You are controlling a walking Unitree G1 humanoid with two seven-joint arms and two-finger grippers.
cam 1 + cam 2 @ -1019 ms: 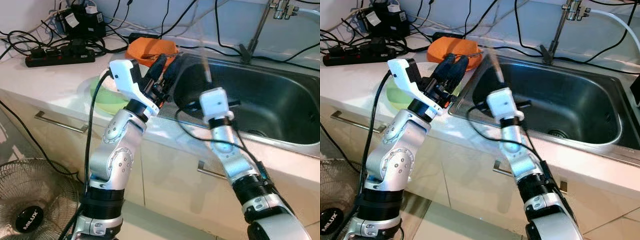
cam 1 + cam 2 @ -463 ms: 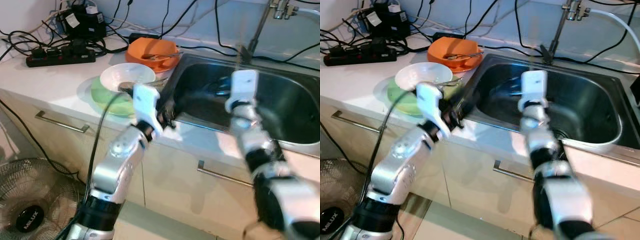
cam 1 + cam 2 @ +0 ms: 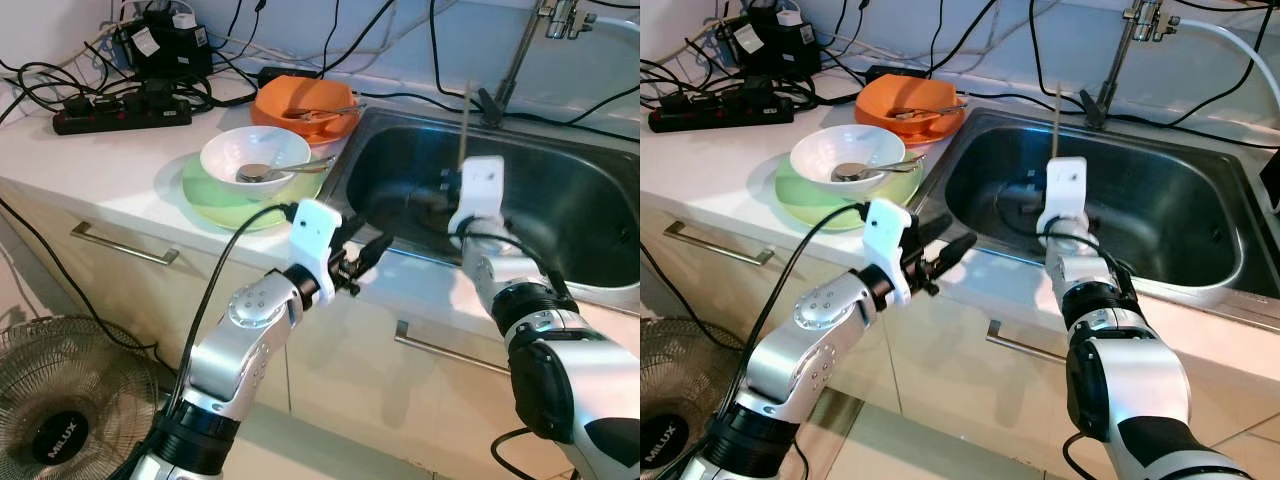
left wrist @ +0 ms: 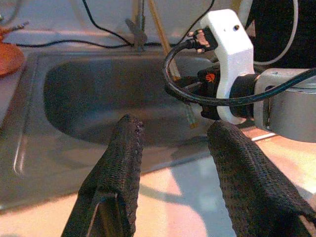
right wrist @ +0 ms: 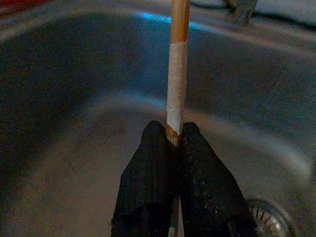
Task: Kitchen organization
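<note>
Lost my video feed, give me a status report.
Right gripper shut on chopstick, over sink. Left gripper open, empty, at the counter edge. Nothing in the way.

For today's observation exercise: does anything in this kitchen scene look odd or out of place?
Yes. A power strip and tangled cables lie on the counter close to the sink. The right gripper holds a single chopstick upright over the basin.
</note>
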